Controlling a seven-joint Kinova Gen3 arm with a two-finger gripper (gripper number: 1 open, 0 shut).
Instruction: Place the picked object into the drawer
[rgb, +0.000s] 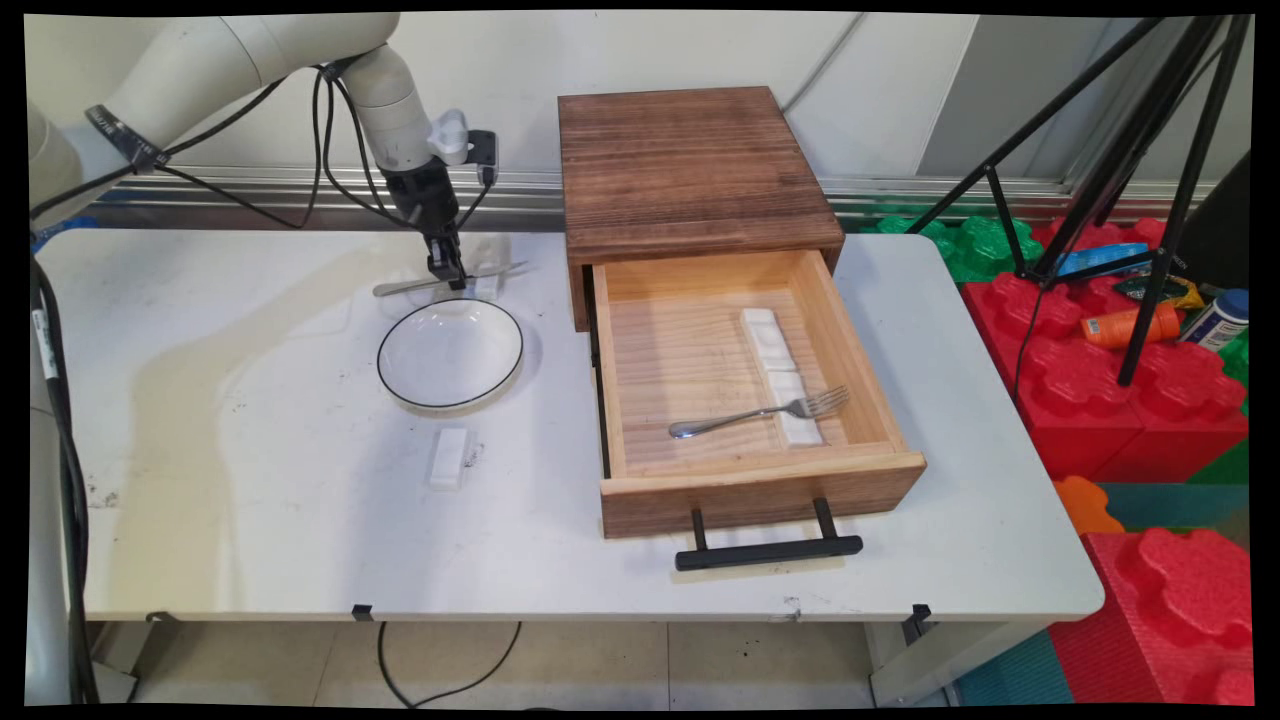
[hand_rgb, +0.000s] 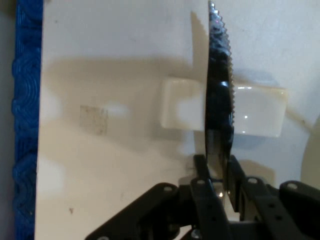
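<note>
The table has an open wooden drawer and a plate. Just behind the plate, the gripper is clamped on a knife mid-length over a white rest. Looks stiff, thin, slippery metal, so prone to pivot.

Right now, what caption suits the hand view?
Pincer shut on a knife above a white block.

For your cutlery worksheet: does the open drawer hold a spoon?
No. The drawer holds a fork, its neck resting on a white rest.
</note>
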